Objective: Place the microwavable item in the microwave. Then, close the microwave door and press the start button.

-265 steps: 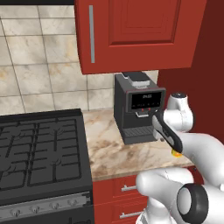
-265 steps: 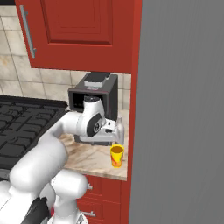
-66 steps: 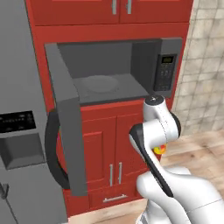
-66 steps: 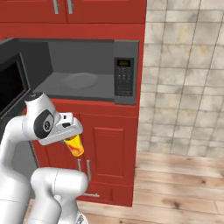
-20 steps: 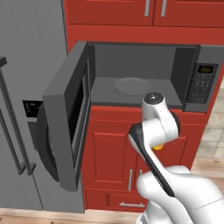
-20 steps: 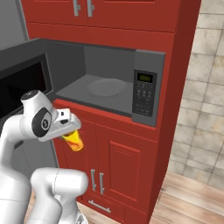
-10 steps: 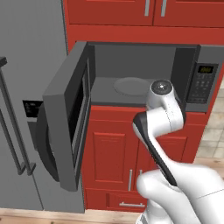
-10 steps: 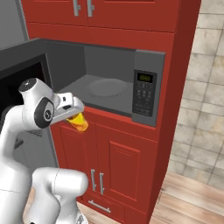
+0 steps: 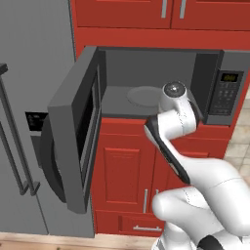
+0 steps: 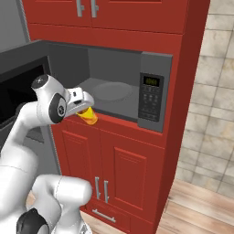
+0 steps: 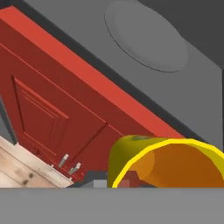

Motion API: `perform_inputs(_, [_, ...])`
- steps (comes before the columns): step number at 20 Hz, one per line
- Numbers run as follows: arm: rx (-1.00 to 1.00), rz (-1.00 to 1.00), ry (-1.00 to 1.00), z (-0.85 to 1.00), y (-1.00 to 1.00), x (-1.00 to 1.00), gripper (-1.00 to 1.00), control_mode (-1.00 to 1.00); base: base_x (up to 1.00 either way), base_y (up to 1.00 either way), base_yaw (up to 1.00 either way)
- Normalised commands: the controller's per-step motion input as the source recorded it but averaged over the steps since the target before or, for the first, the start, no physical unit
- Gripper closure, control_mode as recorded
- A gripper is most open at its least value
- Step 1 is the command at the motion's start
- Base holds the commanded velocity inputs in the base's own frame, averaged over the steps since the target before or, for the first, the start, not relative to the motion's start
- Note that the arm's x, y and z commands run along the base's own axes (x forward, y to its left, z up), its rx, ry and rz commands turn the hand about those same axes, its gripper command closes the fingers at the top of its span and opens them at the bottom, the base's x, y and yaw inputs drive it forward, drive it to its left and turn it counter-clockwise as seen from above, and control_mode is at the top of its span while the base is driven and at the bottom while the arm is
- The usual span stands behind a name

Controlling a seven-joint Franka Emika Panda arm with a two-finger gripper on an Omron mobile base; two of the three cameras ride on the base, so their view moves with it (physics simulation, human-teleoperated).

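The microwave (image 10: 153, 68) stands open, and its microwave door (image 9: 73, 141) is swung out to the left. Inside lies a round grey turntable (image 10: 112, 91). My gripper (image 10: 87, 109) is shut on the yellow cup (image 10: 90, 116), the microwavable item. It holds the cup tilted just in front of the lower front lip of the opening, left of centre. In the hand view the cup's open yellow rim (image 11: 170, 162) sits at the bottom, with the turntable (image 11: 146, 37) further ahead. My arm (image 9: 176, 112) hides the cup in the left base view.
The dark keypad panel (image 10: 150, 97) with a green display is on the microwave's right side. Red cabinet doors (image 10: 123, 173) lie below, red cupboards above. A tall grey fridge (image 9: 29, 122) stands to the left behind the open door. Tiled wall and wood floor (image 10: 201, 201) are on the right.
My hand has risen with the cup, from in front of the red cabinet up to the microwave's front lip. The base and the door have stayed put.
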Motion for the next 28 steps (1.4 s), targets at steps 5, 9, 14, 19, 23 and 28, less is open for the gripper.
perform_inputs(5, [0.00, 0.11, -0.11, 0.10, -0.04, 0.71, 1.00, -1.00, 0.00, 0.00, 0.00])
perform_inputs(9, [0.00, 0.10, -0.03, 0.31, 0.00, 0.64, 1.00, -1.00, 0.00, 0.00, 0.00])
perform_inputs(14, [0.00, 0.07, 0.00, 0.11, -0.02, 0.52, 1.00, -1.00, 0.00, 0.00, 0.00])
perform_inputs(19, [0.00, 0.07, 0.03, 0.00, -0.03, 0.54, 1.00, -1.00, 0.00, 0.00, 0.00])
perform_inputs(23, [0.00, 0.06, 0.01, 0.00, -0.07, 0.57, 1.00, -1.00, 0.00, 0.00, 0.00])
perform_inputs(28, [0.00, 0.06, 0.00, -0.01, -0.09, 0.57, 1.00, -1.00, 0.00, 0.00, 0.00])
